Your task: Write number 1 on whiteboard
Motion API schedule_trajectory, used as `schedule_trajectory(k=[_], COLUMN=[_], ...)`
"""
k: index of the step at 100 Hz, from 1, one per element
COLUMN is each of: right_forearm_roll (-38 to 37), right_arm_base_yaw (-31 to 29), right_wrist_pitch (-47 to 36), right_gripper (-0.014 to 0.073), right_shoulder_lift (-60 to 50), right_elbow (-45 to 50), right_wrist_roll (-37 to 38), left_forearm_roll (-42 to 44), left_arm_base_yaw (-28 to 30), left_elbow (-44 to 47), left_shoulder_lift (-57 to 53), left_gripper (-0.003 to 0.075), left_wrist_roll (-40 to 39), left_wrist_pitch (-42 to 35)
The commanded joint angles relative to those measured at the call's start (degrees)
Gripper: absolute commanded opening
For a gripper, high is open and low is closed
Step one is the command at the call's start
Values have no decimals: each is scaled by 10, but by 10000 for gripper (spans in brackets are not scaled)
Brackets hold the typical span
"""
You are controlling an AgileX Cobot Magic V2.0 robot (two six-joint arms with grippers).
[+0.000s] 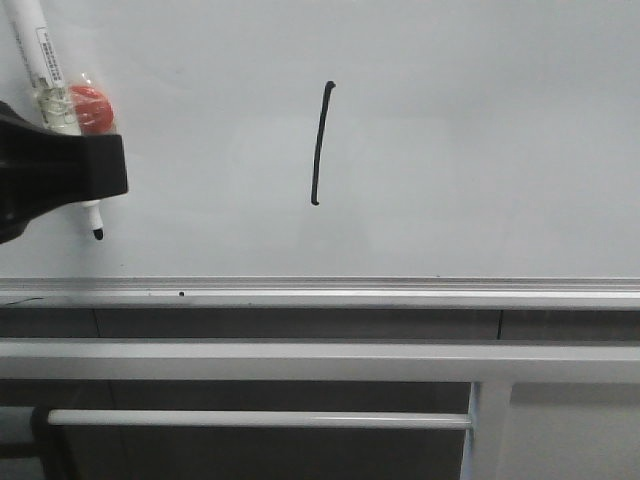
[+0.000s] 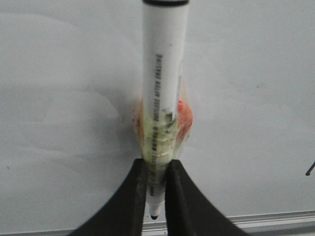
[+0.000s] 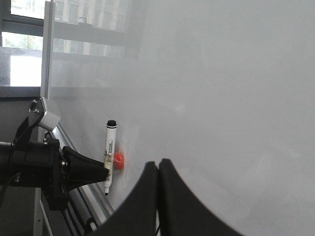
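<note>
Gripping white marker (image 1: 45, 75) low on barrel, left gripper (image 2: 156, 196) was clamped; pen looked light, stiff, slick. Number 1 (image 1: 320, 145) sat mid whiteboard (image 1: 480, 130). Right gripper (image 3: 158, 169) closed, empty.

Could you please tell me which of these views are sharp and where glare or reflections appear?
Front view: number 1 crisp on the evenly lit whiteboard. Left wrist view: marker pen soft, its print blurred. Right wrist view: window reflections glare across the board's far end.
</note>
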Motion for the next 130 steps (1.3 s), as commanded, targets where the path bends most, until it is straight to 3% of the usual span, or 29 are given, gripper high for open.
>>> schedule_trajectory(k=[1, 13, 80, 91, 106, 120, 130], right_forearm_roll=[2, 2, 2, 2, 2, 0, -2], right_arm_base_yaw=[-3, -3, -3, -3, -3, -3, -3], right_wrist_pitch=[-30, -30, -30, -30, -30, -30, -30], right_gripper=[-64, -64, -63, -64, -63, -63, -63], right_shoulder_lift=[0, 0, 0, 0, 0, -1, -22], right_elbow=[-15, -15, -15, -15, -15, -15, -15], right_wrist_roll=[-5, -5, -5, -5, -5, -5, -5], left_forearm_roll=[26, 22, 9, -27, -162, -181, -186], left_arm_base_yaw=[1, 1, -11, -56, -172, -253, -277], left_elbow=[-12, -12, -12, -12, -12, -12, -12], left_shoulder_lift=[-11, -11, -15, -33, -76, -127, -150], left_gripper=[-20, -20, -20, -20, -20, -20, -20], left_wrist_roll=[1, 1, 3, 51, 152, 228, 253], left_wrist_pitch=[-17, 10, 7, -40, -161, -161, -161])
